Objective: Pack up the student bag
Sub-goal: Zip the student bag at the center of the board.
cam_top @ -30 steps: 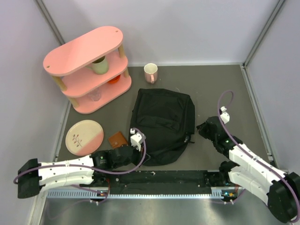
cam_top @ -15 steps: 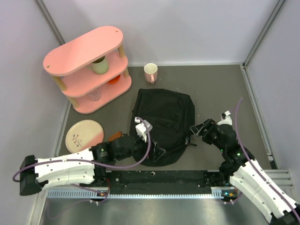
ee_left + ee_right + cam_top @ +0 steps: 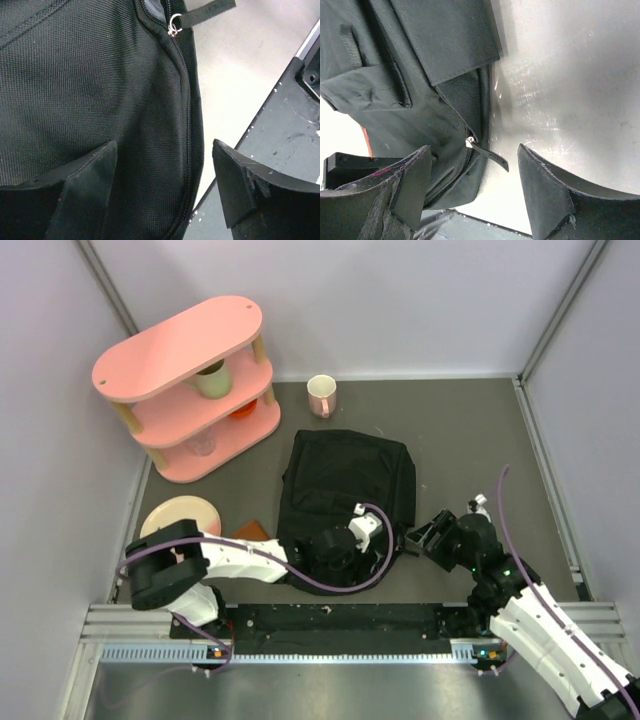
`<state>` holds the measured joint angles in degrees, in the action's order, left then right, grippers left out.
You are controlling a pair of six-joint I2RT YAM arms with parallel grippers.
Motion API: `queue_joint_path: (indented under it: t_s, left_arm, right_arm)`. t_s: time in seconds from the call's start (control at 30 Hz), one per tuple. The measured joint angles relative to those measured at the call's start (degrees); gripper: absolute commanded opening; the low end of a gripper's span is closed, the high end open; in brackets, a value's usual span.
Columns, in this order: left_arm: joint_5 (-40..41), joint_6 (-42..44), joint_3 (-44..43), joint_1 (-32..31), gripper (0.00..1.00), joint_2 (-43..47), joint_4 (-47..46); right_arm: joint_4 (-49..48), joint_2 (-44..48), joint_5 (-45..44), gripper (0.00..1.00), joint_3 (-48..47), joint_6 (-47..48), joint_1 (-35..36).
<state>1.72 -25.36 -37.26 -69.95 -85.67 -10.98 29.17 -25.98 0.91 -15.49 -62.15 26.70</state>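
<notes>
The student bag (image 3: 345, 490) lies flat on the grey table (image 3: 470, 430) in the middle of the overhead view. Its long axis runs from the lower edge of the frame toward the top, leaning slightly right. The rounded end sits at the bottom, nearest the arm bases, and the squarer end points up the frame, though which end is the bag's top I cannot say for sure from the black fabric. The left gripper (image 3: 165, 150) hangs over the bag's lower right corner, jaws spread wide, with nothing between them but the cloth and zip seam (image 3: 186, 100) beneath. The right gripper (image 3: 472, 155), at the bag's right edge, is parted somewhat less wide and grips nothing; the zip pull (image 3: 470, 144) and its tab lie just beyond its fingertips. The zip looks partly open, so the step in hand is likely opening it further. To do that well, the left jaws should pinch the fabric close beside the seam and hold it taut. The right should close squarely on the tab, not the cloth, and draw along the seam's curve rather than upward, or the floppy bag will lift and bunch.
</notes>
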Motion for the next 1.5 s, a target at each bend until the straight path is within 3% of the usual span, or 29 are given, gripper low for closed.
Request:
queue_joint_path:
  t_s: [0.07, 0.1, 0.2, 0.3, 0.4, 0.5, 0.6, 0.67, 0.7, 0.97, 1.2, 1.5]
  left_arm:
    - [-0.2, -0.44, -0.07, 0.15, 0.58, -1.88, -2.03]
    - [-0.33, -0.76, -0.07, 0.17, 0.44, -2.32, -2.78]
    - [-0.28, -2.16, 0.02, 0.28, 0.25, -3.61, -5.33]
    - [-0.37, -3.43, 0.66, 0.44, 0.17, -4.0, -7.21]
    - [-0.39, -4.24, 1.07, 0.5, 0.14, -4.09, -8.0]
    - [-0.37, -4.72, 1.27, 0.52, 0.13, -4.2, -8.46]
    - [-0.42, -4.76, 1.29, 0.55, 0.11, -4.22, -8.57]
    - [-0.42, -4.76, 1.29, 0.55, 0.09, -4.24, -8.57]
    - [-0.42, -4.76, 1.29, 0.55, 0.09, -4.24, -8.59]
    - [-0.42, -4.96, 1.68, 0.55, 0.0, -4.22, -8.96]
    - [-0.42, -5.03, 2.32, 0.55, 0.0, -3.93, -9.84]
    - [-0.94, -5.44, 5.2, 0.31, 0.0, -0.66, -11.54]
  right_arm:
    - [0.17, -0.55, 0.76, 0.63, 0.39, -0.13, 0.0]
    - [0.07, -1.14, 1.2, 0.61, 0.61, -0.24, 0.0]
    - [-0.96, -3.13, 2.84, 0.58, 1.62, -0.5, 0.0]
    - [-3.1, -4.98, 5.25, 0.56, 2.91, -0.9, 0.0]
    - [-4.83, -6.78, 6.6, 0.45, 3.48, -0.96, 0.0]
    - [-6.71, -8.02, 7.5, 0.23, 3.52, -0.74, 0.0]
    - [-8.24, -8.35, 8.24, 0.09, 3.52, -0.74, 0.0]
    - [-9.11, -8.72, 8.41, 0.07, 3.52, -0.52, 0.0]
    - [-9.46, -9.01, 8.44, 0.01, 3.52, -0.48, 0.0]
    - [-11.72, -13.86, 8.63, 0.0, 3.41, 0.83, 0.0]
    - [-10.69, -15.1, 8.57, 0.0, 0.37, 3.63, 0.02]
    - [-8.13, -19.47, 1.86, 0.0, -8.02, 8.0, 0.02]
